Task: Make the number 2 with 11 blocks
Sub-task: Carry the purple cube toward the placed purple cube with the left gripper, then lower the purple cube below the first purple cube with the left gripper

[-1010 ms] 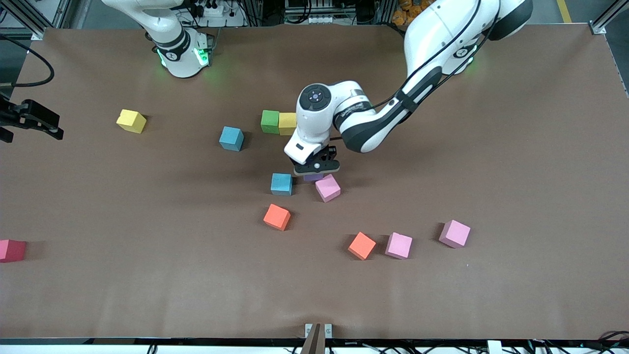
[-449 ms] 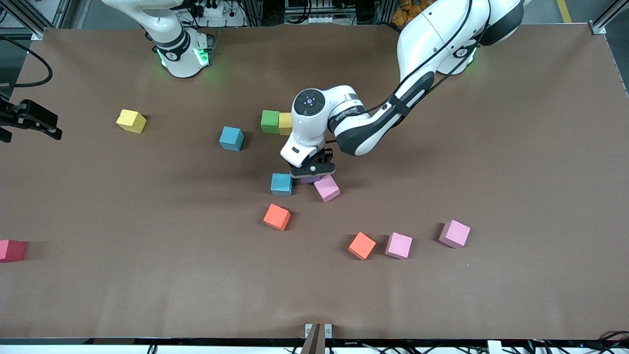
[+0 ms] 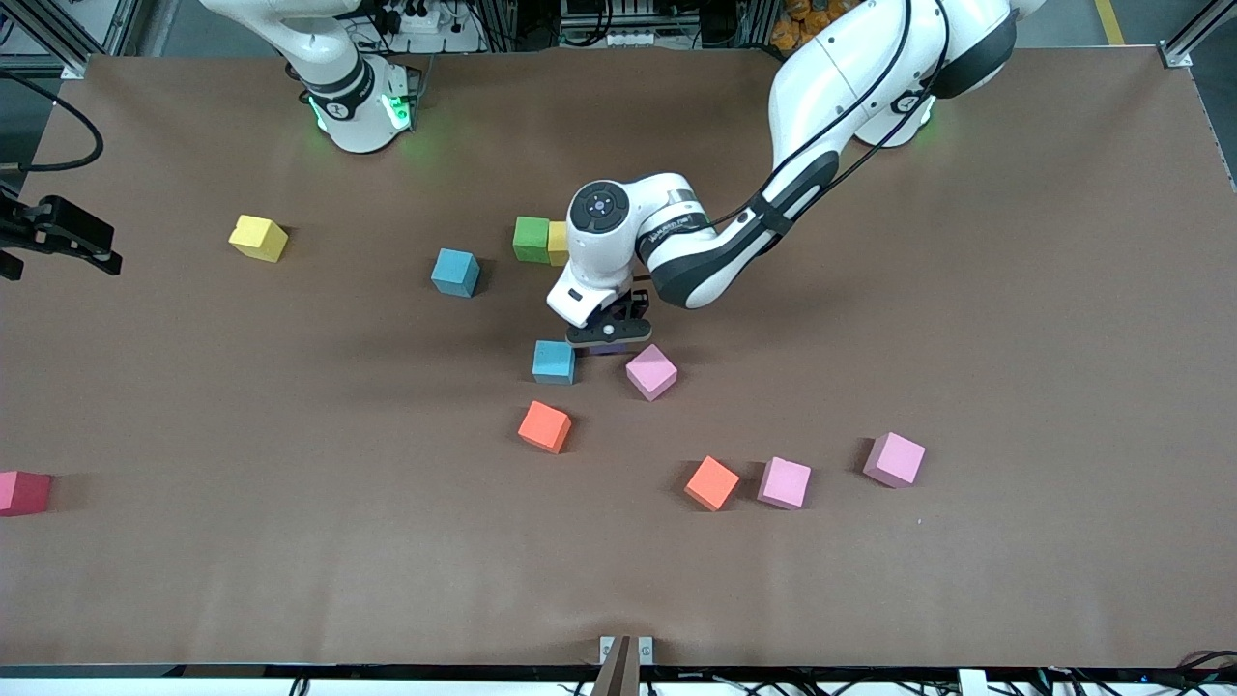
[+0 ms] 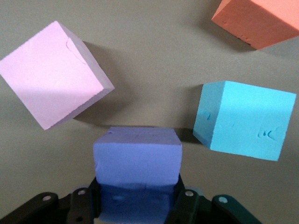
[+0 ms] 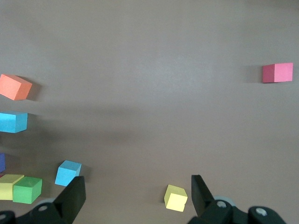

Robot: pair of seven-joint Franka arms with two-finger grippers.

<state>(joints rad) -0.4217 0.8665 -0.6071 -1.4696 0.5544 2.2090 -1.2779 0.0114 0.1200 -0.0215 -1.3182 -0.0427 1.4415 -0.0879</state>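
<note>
My left gripper [image 3: 609,336] is shut on a purple block [image 4: 137,158], its fingers [image 4: 86,205] pressing two opposite sides, low over the table's middle. A light blue block [image 3: 554,362] lies beside it toward the right arm's end, and a pink block [image 3: 651,371] lies beside it toward the left arm's end, a gap on each side. A green block [image 3: 531,239] and a yellow block [image 3: 558,242] touch each other, farther from the front camera. My right gripper [image 5: 138,186] waits open and empty, high over the right arm's end of the table.
Loose blocks lie around: light blue [image 3: 455,272], yellow [image 3: 258,237], orange [image 3: 544,426], a second orange [image 3: 711,482], two pink [image 3: 784,482] [image 3: 894,459], and red [image 3: 23,491] at the right arm's end.
My left gripper has slid a little toward the right arm's end with the purple block. The pink block beside it has turned slightly and now stands apart from the gripper.
</note>
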